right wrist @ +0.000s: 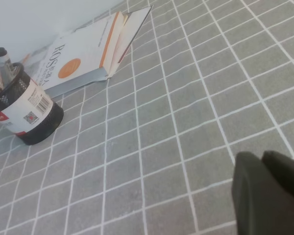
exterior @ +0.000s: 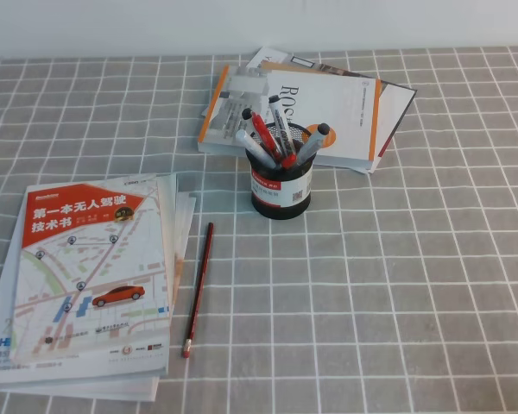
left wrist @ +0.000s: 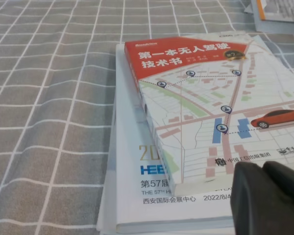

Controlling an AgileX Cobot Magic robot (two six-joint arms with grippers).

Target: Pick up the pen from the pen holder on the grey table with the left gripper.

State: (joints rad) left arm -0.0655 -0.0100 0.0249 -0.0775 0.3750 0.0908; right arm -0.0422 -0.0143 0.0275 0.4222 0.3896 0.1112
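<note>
The pen holder (exterior: 281, 188), a black mesh cup with a red-and-white label, stands upright on the grey table (exterior: 397, 285) at centre back. Several pens stick out of it. A pale whitish barrel (exterior: 255, 149) that may be the pen leans left among red pens and black-capped grey markers. The holder also shows at the left of the right wrist view (right wrist: 28, 111). No gripper is in the exterior high view. My left gripper (left wrist: 262, 167) hangs over the near corner of a map-covered book, fingers together and empty. My right gripper (right wrist: 262, 157) is over bare cloth, fingers together and empty.
A map-covered book (exterior: 91, 267) lies on magazines at front left. A thin red-and-black pencil (exterior: 198, 289) lies just right of it. White and orange books (exterior: 319, 99) lie stacked behind the holder. Bare grid cloth lies to the right.
</note>
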